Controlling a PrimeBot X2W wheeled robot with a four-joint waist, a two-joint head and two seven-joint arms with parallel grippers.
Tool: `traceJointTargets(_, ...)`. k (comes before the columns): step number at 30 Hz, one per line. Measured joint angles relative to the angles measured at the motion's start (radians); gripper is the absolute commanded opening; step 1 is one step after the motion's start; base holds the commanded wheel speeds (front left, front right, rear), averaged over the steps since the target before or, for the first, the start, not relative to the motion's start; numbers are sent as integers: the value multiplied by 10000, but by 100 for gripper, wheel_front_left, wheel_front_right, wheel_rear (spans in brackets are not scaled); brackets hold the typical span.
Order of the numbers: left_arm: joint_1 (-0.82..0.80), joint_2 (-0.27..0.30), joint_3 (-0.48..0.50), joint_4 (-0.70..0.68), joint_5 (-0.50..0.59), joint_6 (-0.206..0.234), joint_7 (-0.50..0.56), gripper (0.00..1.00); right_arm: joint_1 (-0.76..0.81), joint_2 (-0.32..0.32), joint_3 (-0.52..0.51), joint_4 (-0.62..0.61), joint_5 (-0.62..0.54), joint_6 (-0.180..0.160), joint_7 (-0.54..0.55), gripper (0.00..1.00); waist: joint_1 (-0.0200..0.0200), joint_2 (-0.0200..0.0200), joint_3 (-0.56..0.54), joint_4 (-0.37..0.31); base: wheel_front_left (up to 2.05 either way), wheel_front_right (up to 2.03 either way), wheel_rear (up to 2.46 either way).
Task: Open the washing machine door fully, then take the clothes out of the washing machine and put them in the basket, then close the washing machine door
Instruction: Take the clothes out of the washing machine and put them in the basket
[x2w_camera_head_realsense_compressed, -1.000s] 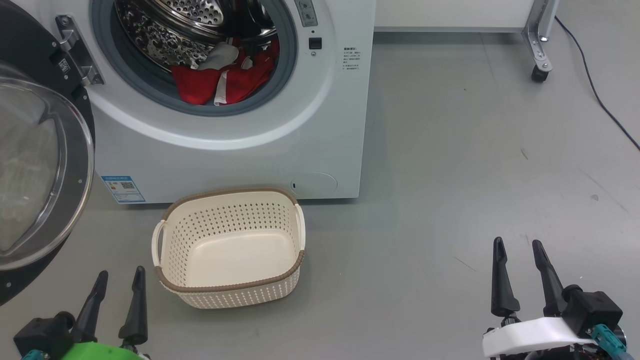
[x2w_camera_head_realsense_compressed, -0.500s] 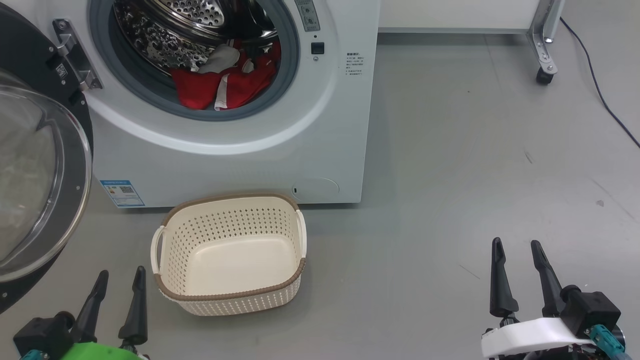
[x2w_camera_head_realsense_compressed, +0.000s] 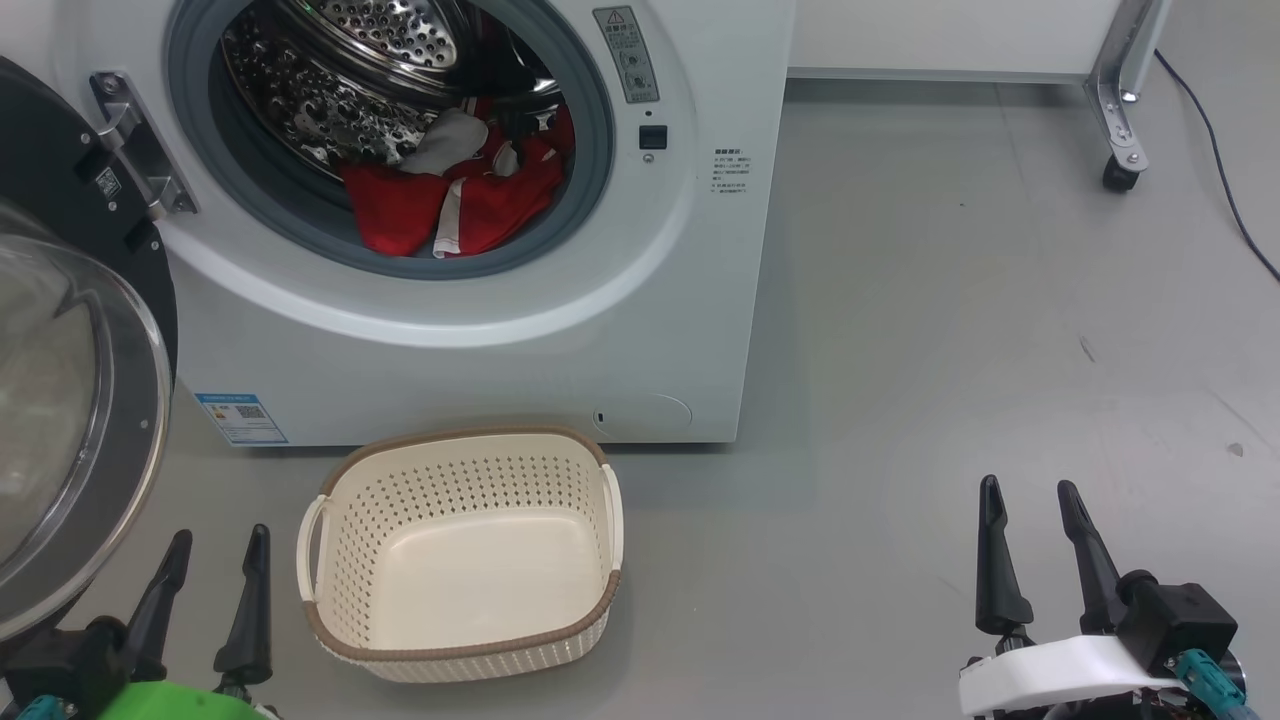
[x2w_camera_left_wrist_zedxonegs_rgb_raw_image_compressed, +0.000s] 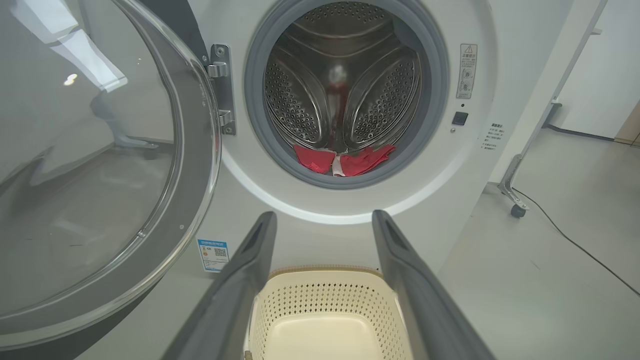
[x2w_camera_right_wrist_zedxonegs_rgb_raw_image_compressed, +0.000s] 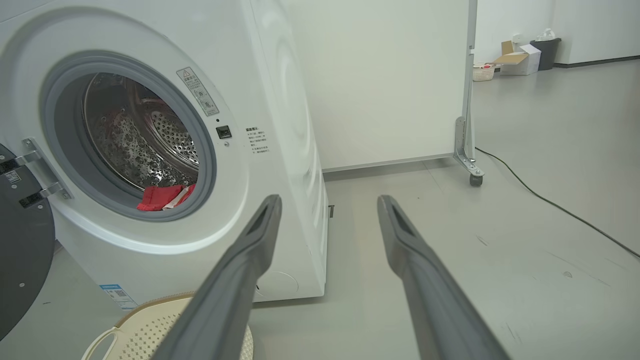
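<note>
Looking past my left gripper (x2w_camera_head_realsense_compressed: 220, 540) and right gripper (x2w_camera_head_realsense_compressed: 1027, 490), both spread and empty, I judge the washing machine door (x2w_camera_head_realsense_compressed: 60, 400) open. The clothes (x2w_camera_head_realsense_compressed: 460, 200) lie ahead inside the washing machine (x2w_camera_head_realsense_compressed: 480, 340), and the basket (x2w_camera_head_realsense_compressed: 470, 480) just beside my left gripper is unfilled.

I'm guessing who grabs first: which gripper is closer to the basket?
The left gripper, on the green part, beside the basket; the right gripper, on the white part, stands far off.

We are looking at a grey floor (x2w_camera_head_realsense_compressed: 950, 330) stretching away. At one o'clock a white panel (x2w_camera_head_realsense_compressed: 950, 35) is standing on a metal leg (x2w_camera_head_realsense_compressed: 1125, 80) with a black caster (x2w_camera_head_realsense_compressed: 1117, 178), and a black cable (x2w_camera_head_realsense_compressed: 1222, 165) is trailing just beside it. In the right wrist view, a cardboard box (x2w_camera_right_wrist_zedxonegs_rgb_raw_image_compressed: 515, 59) and a dark bin (x2w_camera_right_wrist_zedxonegs_rgb_raw_image_compressed: 548, 50) are sitting far off at one o'clock.
</note>
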Motion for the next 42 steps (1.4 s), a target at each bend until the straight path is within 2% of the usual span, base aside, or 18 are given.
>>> traceJointTargets(19, 0, -73, -86, -46, 69, -12, 0, 100, -5, 52, 73, 21, 0, -2, 0, 100, 0, 0, 30, 19, 82, -82, 0)
traceJointTargets(42, 0, -94, -320, -61, 148, -15, 0, 100, -23, 82, 81, 38, 0, -4, 0, 100, 0, 0, 111, -92, 11, -11, 0)
